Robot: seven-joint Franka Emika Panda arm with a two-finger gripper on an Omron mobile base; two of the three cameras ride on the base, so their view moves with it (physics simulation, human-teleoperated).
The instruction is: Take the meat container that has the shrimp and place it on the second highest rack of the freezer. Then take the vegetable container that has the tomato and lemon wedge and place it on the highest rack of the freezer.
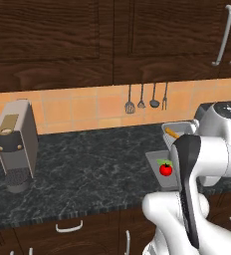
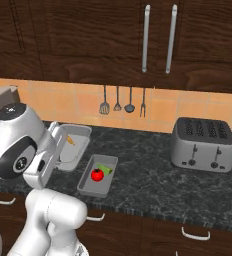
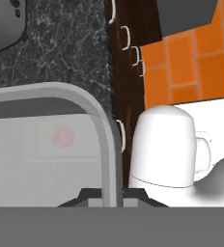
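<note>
here the gripper (image 3: 112, 200) is clamped on the rim of the meat container (image 2: 74, 145), its jaws pinched together over the thin wall at the near edge – a rim grip suits a wide, shallow tray that the two fingers cannot span. in the right base view the tray stands tilted, one side raised beside the arm, so it appears to be lifted off the counter (image 2: 153, 175) rather than resting flat. the shrimp (image 2: 70, 140) lies inside it, small and orange against the grey floor. the vegetable container (image 2: 97, 174) sits flat on the counter just beside the raised tray, with the tomato (image 2: 97, 174) and the lemon wedge (image 2: 107, 169) close together inside it; it is left in place because the task takes the meat first. in the hand view the tomato shows faintly through the held tray's translucent floor, which suggests the tray hangs above it. the tilt is a risk – the shrimp could slide toward the low side during the carry to the freezer. the toaster (image 2: 203, 144) stands well apart on the counter.
</note>
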